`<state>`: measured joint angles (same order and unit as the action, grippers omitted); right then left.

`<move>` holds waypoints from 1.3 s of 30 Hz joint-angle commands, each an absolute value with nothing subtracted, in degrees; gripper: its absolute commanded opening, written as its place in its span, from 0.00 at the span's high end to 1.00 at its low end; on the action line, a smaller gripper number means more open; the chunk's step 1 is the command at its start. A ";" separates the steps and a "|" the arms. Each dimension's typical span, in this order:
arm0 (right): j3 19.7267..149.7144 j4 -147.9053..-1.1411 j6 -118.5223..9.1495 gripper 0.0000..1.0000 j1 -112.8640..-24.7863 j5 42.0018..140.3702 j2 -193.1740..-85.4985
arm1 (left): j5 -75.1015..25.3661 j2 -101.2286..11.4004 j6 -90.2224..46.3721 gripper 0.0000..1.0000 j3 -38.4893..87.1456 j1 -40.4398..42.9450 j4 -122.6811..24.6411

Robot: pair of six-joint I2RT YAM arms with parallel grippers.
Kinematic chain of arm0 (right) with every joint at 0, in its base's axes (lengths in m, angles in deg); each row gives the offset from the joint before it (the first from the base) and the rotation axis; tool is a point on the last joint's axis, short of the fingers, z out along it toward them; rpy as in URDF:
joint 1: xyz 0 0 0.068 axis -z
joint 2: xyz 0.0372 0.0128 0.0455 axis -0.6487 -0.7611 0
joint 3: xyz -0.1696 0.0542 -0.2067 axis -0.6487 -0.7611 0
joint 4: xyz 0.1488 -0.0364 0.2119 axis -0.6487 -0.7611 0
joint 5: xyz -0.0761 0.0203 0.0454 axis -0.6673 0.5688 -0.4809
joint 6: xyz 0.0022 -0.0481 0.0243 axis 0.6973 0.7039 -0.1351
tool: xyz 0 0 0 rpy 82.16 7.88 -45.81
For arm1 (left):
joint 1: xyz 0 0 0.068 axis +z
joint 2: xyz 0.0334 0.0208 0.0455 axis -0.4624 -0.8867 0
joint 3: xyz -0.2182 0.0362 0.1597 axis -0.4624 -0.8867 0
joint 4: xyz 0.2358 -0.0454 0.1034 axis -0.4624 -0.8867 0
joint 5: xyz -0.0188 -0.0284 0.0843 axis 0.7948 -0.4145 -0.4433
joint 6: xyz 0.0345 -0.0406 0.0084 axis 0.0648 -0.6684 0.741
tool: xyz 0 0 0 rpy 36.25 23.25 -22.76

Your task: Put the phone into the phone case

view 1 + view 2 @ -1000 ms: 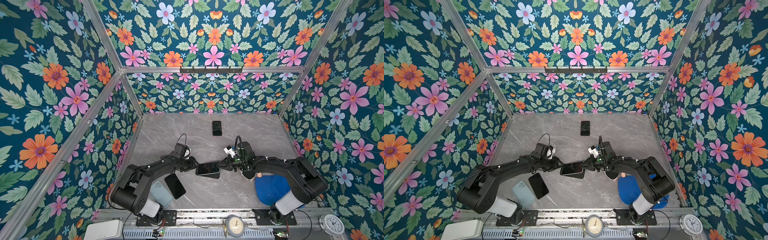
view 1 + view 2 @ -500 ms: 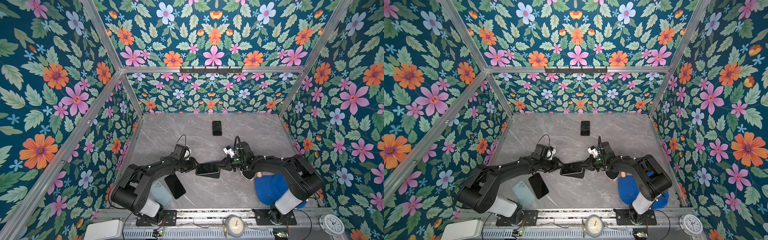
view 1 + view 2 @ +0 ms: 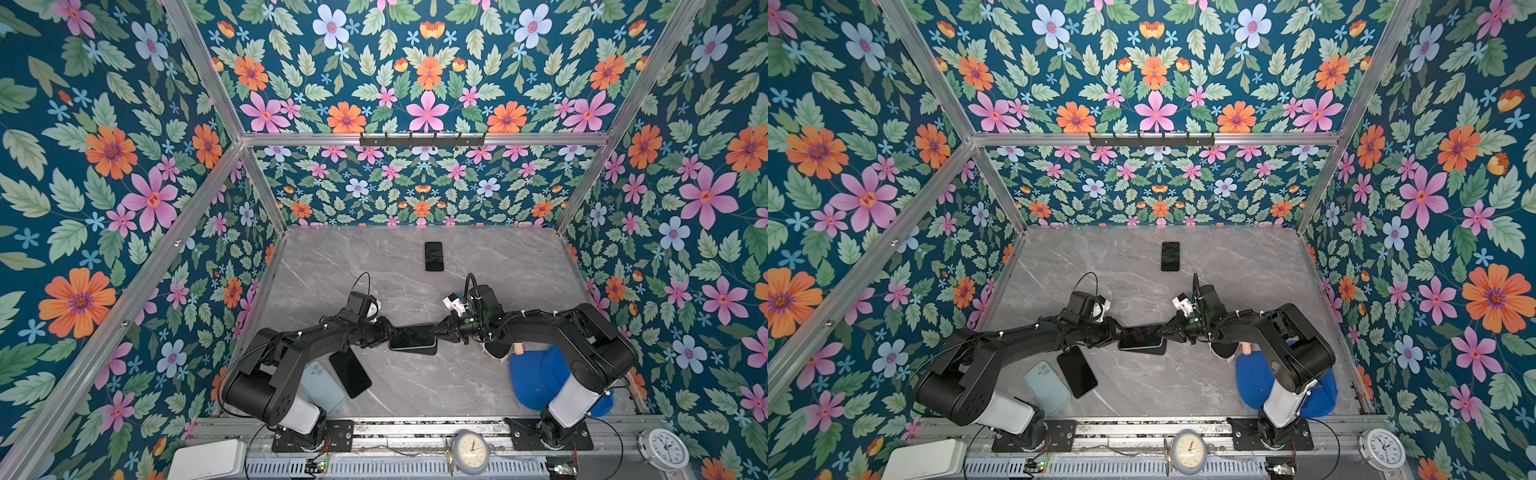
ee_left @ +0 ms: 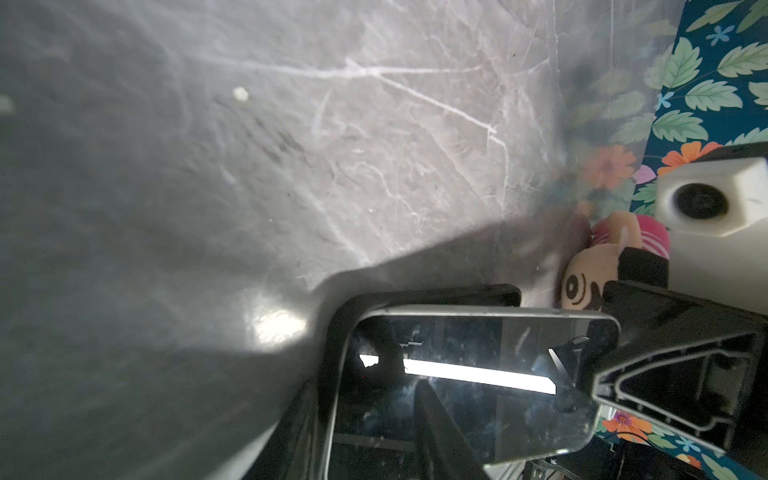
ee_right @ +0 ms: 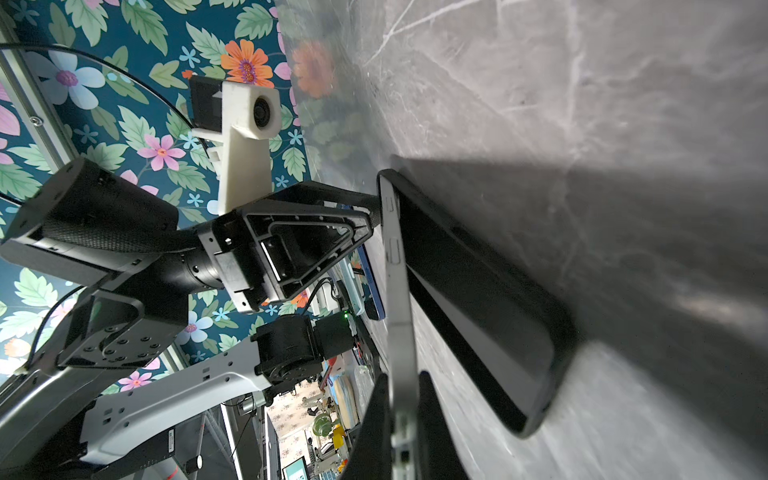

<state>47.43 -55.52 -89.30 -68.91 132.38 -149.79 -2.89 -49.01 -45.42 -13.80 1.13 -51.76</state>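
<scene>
A dark-screened phone (image 3: 413, 336) (image 3: 1140, 336) hangs between my two grippers at the table's middle. Beneath it lies the black phone case (image 3: 415, 351) (image 5: 478, 291). The phone (image 5: 399, 291) is tilted: its left end sits in the case (image 4: 436, 297), and its right end is lifted off. My right gripper (image 5: 405, 382) (image 3: 436, 332) is shut on the phone's raised end. My left gripper (image 4: 370, 415) (image 3: 390, 332) stands part open around the other end, one finger on the screen (image 4: 478, 374) and one outside the case.
Another phone (image 3: 434, 256) lies towards the back wall. A black phone (image 3: 351, 372) and a pale blue case (image 3: 322, 388) lie under the left arm. A blue cap (image 3: 536, 382) and a plush toy (image 4: 582, 282) sit under the right arm.
The right arm has shifted inwards and lowered the phone's raised end slightly. The left gripper's jaws have drawn in slightly.
</scene>
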 commanded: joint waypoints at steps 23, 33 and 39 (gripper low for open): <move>51.74 -75.24 -79.23 0.99 -69.31 124.83 -153.39 | -2.12 -45.68 -43.02 0.76 -13.42 0.98 -58.79; 52.65 -76.06 -79.10 0.94 -70.54 123.42 -155.00 | -0.46 -46.65 -41.78 0.73 -12.95 0.91 -60.68; 53.61 -78.37 -78.03 0.92 -70.93 122.34 -155.64 | -1.81 -44.77 -41.21 0.73 -12.07 0.91 -63.06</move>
